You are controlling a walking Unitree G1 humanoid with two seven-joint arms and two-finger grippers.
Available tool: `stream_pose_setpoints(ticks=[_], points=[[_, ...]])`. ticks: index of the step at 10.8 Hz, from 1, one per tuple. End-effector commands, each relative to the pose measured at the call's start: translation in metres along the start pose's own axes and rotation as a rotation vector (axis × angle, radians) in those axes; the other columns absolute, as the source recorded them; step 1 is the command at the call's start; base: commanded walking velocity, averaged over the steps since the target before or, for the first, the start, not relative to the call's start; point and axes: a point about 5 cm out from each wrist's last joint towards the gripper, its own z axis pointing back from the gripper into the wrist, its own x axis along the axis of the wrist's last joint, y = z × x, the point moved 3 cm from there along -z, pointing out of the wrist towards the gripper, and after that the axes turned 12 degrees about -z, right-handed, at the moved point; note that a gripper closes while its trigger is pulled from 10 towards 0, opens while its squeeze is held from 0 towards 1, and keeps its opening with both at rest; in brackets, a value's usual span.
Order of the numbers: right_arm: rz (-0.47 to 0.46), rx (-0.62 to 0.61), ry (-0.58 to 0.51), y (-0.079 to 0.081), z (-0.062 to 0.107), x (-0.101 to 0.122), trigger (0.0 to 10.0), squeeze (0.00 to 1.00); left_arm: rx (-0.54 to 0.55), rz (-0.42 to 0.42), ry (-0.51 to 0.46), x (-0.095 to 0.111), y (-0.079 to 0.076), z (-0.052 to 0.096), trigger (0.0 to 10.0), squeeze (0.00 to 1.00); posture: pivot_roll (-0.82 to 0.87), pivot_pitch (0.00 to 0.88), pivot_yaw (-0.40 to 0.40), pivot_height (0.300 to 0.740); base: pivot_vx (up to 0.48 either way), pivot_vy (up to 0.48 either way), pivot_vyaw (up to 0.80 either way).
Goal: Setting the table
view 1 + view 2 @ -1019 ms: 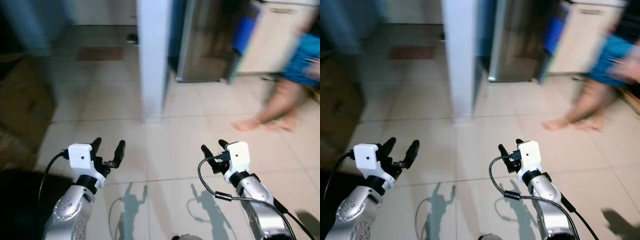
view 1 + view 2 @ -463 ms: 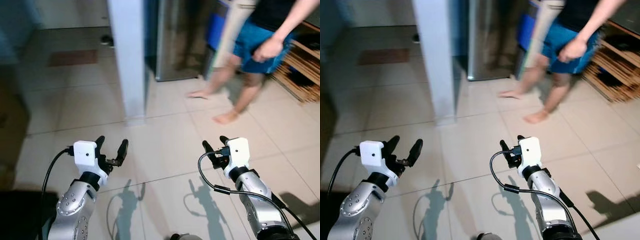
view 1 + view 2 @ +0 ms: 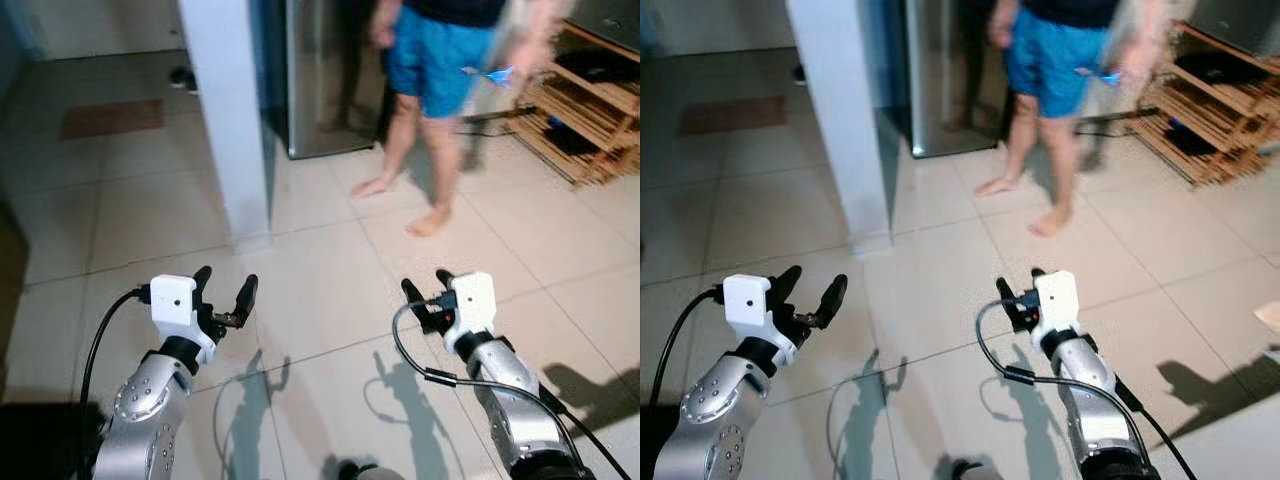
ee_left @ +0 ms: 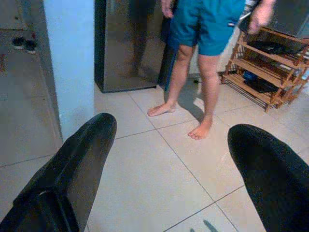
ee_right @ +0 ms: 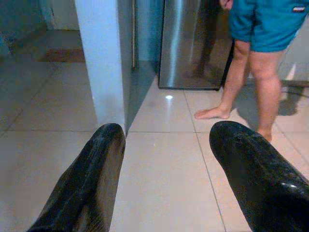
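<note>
Ahead, your left tool (image 3: 223,297) and right tool (image 3: 427,291) hung wide and empty above the tiled floor (image 3: 330,270); a barefoot person (image 3: 430,90) stood by the fridge (image 3: 320,75).

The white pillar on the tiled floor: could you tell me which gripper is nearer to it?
Left. The left gripper is just below the white pillar, slightly left; the right gripper is well to its right.

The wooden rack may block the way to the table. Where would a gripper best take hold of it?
Probably an end upright of the rack, approached from the open floor in front. It is a slim post that open jaws could straddle, while the slatted shelves are wide and loaded. A person stands beside it.
</note>
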Motion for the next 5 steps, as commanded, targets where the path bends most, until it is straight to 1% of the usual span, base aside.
stream_pose_setpoints(ticks=[1, 3, 4, 5], points=[[0.007, 0.002, 0.005, 0.0006, -0.0005, 0.0013, 10.0, 0.00, -0.015, -0.014, 0.000, 0.0004, -0.0019, -0.0020, 10.0, 0.00, -0.03, 0.000, 0.004, 0.728, 0.000, 0.000, -0.70], [0.041, -0.004, 0.015, -0.0009, -0.0037, 0.0037, 10.0, 0.00, 0.007, -0.038, 0.024, -0.0037, -0.0003, -0.0039, 10.0, 0.00, -0.03, 0.000, -0.003, 0.728, 0.000, 0.000, -0.63], [0.046, -0.007, 0.016, -0.0011, -0.0047, 0.0043, 10.0, 0.00, 0.006, -0.039, 0.029, -0.0046, -0.0006, -0.0046, 10.0, 0.00, -0.03, 0.000, -0.003, 0.724, 0.000, 0.000, -0.47], [0.051, -0.003, 0.023, 0.0002, -0.0057, 0.0046, 10.0, 0.00, 0.000, -0.034, 0.027, -0.0048, -0.0018, -0.0051, 10.0, 0.00, -0.03, 0.000, -0.003, 0.706, 0.000, 0.000, 0.00]])
